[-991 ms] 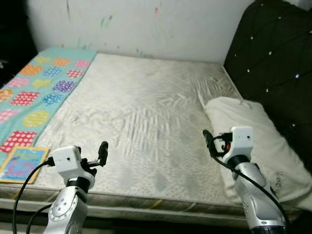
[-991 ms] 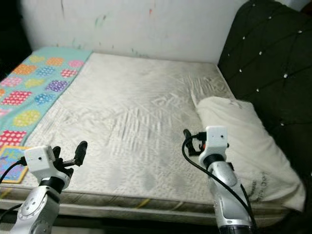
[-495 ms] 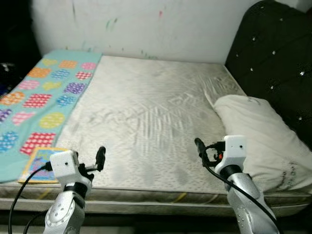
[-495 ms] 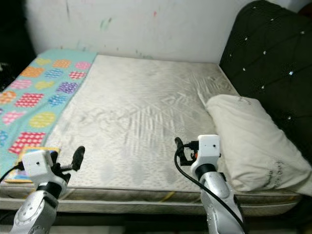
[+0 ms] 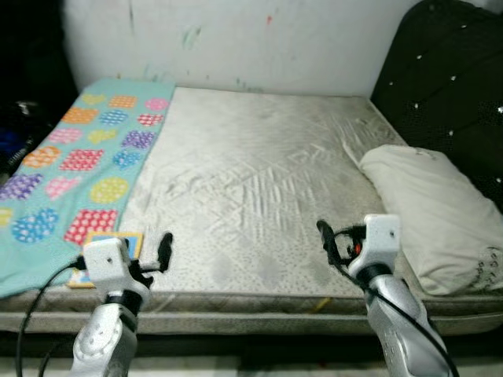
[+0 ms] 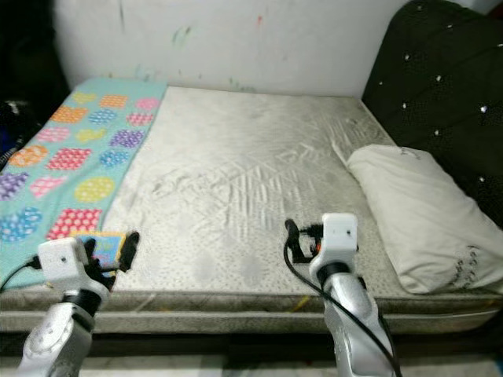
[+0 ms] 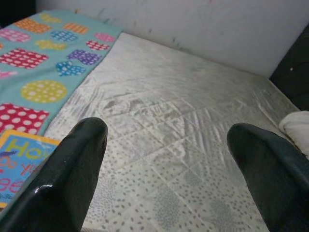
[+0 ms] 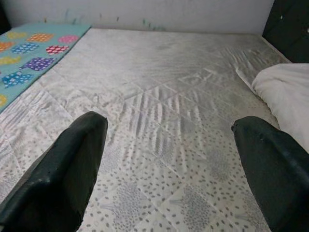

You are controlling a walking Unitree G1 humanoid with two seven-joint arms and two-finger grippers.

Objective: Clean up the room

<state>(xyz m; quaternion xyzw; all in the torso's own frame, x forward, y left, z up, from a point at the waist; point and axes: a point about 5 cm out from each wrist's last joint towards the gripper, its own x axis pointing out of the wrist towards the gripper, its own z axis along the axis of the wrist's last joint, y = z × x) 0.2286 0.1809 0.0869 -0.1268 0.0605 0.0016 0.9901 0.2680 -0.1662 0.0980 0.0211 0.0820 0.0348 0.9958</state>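
Here, left claw (image 5: 163,250) at lower left of the head view, fingers spread wide and holding nothing, poised over the near edge of the bed; right claw (image 5: 326,239) at lower centre-right, likewise spread and empty. Just beside the left claw, toward the frame's left: one colourful book (image 5: 106,247), flat at the near corner of one turquoise patterned blanket (image 5: 78,165) covering the left strip of the bed. Beyond both claws, one bare grey mattress (image 5: 251,173) across the middle; one cream pillow (image 5: 428,212) at right, against one dark tufted headboard (image 5: 448,86) in the upper right; paint-flecked wall (image 5: 236,39) across the top. Step in hand, by judgement: approach and survey, with nothing gripped yet. Likely next: left claw swung toward the book, lowered over its near edge, then pinched to lift it clear; thin and flat, so probably awkward to get a finger under.
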